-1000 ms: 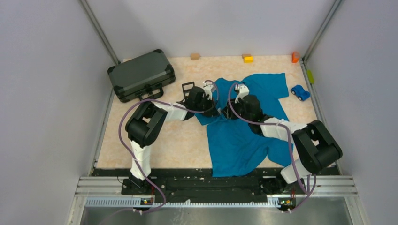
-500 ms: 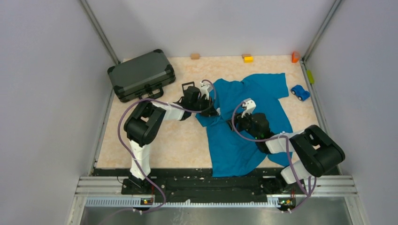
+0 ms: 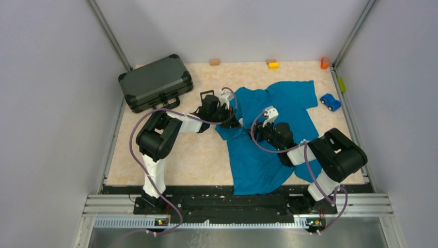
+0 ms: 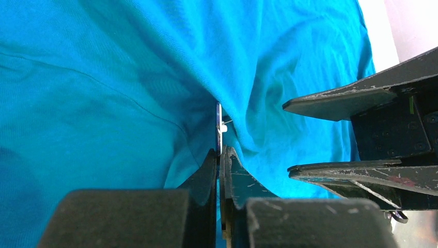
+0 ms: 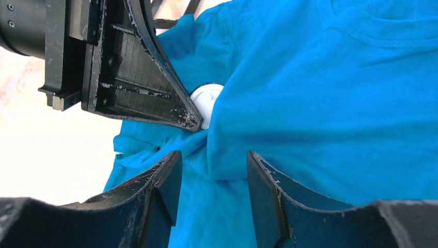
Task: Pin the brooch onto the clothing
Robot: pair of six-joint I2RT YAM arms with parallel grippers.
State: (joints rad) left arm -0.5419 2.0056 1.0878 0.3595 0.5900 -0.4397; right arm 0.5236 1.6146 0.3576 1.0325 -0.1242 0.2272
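Beige marbled table [image 3: 170,155]: 1 teal T-shirt [image 3: 258,155], 1 grey case [image 3: 155,81], 1 toy car [image 3: 330,101]. Left gripper [image 4: 220,152] clamped tight on 1 brooch [image 4: 218,121], edge-on against a T-shirt fold, face hidden. From above, brooch visible as a small white spot. Right gripper [image 5: 212,160] half-parted beside it, gripping nothing.

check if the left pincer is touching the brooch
Touching: the left wrist view shows the left pincer shut on the brooch, whose thin edge sticks out from its grip.
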